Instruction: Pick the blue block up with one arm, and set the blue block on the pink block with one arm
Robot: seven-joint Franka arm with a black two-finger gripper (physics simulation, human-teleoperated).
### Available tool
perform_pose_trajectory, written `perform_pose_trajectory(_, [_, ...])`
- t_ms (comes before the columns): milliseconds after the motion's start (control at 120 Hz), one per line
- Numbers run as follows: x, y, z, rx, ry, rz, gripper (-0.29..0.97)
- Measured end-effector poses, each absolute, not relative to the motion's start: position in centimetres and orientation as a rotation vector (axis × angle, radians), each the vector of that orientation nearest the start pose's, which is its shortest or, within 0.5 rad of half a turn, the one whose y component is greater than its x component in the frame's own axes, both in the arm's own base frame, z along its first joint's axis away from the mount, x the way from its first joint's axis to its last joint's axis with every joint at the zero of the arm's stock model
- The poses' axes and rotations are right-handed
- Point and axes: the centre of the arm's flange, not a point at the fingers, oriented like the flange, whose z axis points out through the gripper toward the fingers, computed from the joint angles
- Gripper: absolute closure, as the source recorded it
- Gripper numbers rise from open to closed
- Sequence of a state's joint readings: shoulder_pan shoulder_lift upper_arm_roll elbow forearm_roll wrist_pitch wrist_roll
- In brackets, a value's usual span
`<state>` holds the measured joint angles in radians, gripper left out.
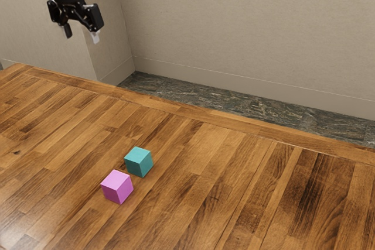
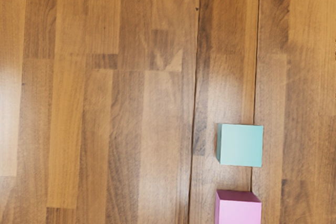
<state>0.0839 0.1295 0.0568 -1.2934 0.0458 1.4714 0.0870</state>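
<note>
Wooden plank tabletop (image 1: 246, 174) is carrying a teal-blue cube (image 1: 138, 161) beside a pink cube (image 1: 116, 186); black gripper (image 1: 81, 32) is hanging high before beige wall (image 1: 246, 16), fingers apart.

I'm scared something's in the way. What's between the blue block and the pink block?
Nothing. In the wrist view a bare strip of wooden table separates the blue block from the pink block.

Open worktop (image 1: 246, 191) all round blue block (image 1: 138, 161) and pink block (image 1: 116, 186). Just beside each other, narrow gap between facing sides, tight passage there. Outer sides and tops free to approach. Well behind, wall (image 1: 246, 21) and stone strip (image 1: 246, 100), far from both. High at exterior view's upper left, jaws spread, open air down to the blocks.
</note>
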Motion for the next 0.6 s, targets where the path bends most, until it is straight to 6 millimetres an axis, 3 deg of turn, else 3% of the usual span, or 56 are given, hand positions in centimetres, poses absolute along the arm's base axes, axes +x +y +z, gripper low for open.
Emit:
perform_pose_trajectory(192, [57.6,8.6,67.4,-3.080,-0.038,-0.076,0.00])
perform_pose_trajectory(258, [56.2,8.6,66.6,-3.088,-0.025,-0.063,0.00])
perform_pose_trajectory(433, [52.2,8.2,59.1,-3.147,-0.005,-0.025,0.00])
perform_pose_trajectory(542, [51.6,7.7,54.4,-3.193,-0.015,-0.055,0.00])
perform_pose_trajectory(600, [51.9,7.6,53.2,-3.198,-0.022,-0.098,0.00])
